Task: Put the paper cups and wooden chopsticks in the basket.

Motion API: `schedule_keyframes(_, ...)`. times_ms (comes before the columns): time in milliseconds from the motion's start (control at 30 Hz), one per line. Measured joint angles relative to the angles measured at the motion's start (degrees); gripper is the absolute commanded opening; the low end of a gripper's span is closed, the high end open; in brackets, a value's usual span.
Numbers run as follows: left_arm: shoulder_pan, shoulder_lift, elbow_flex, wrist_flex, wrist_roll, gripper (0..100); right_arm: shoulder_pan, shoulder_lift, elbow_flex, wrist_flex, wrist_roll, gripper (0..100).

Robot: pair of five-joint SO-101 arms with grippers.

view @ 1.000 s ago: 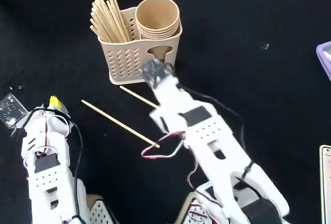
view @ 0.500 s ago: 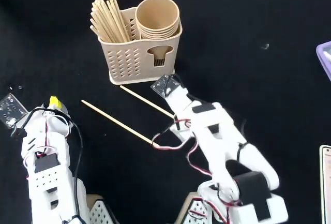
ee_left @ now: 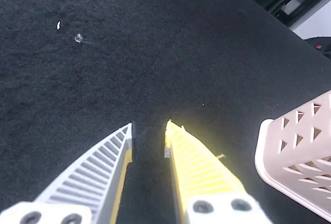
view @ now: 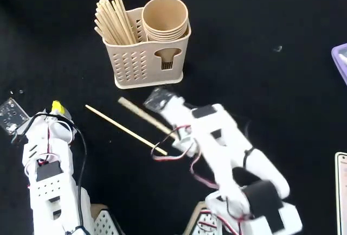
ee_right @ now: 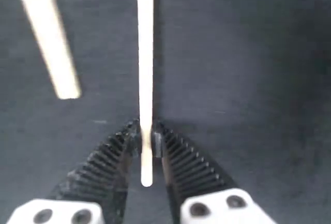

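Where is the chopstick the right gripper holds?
In the high view, the held chopstick is between the basket and the loose chopstick, in the right gripper.

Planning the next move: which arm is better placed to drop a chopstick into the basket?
Right. The right hand grips a chopstick near the basket; the left hand is empty and farther away.

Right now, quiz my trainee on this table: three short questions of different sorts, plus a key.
1. True or false: the right gripper is shut on a chopstick.
2. How many chopsticks lie on the table outside any gripper?
3. The paper cups are: A) stacked in the basket; B) on the table; C) in the right gripper.
Key: 1 true; 2 one, the free chopstick; 3 A.
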Motion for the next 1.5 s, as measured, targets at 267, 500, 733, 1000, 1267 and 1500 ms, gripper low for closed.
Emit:
schedule_keyframes(267, 0.0, 0.0, 0.0, 0.0, 0.0, 12, -10.3, -4.7, 0.1, -2.5, -5.6, 1.1)
schedule_keyframes(500, 0.0, 0.0, 0.0, 0.0, 0.0, 12, -11.9, 0.8, 0.1, -14.9, -12.2, 1.1)
schedule_keyframes(733, 0.0, 0.0, 0.0, 0.0, 0.0, 12, -16.9, 6.0, -3.3, -13.1, -13.6, 2.1)
schedule_keyframes(1000, 0.0, 0.0, 0.0, 0.0, 0.0, 12, -17.1, 12.5, -11.0, -4.8, -15.6, 17.0)
schedule_keyframes(1267, 0.0, 0.0, 0.0, 0.0, 0.0, 12, -17.3, 16.1, -12.0, -7.3, -16.4, 17.0)
schedule_keyframes(1500, 0.0, 0.0, 0.0, 0.0, 0.0, 12, -17.2, 18.9, -14.1, -8.2, -16.4, 0.2)
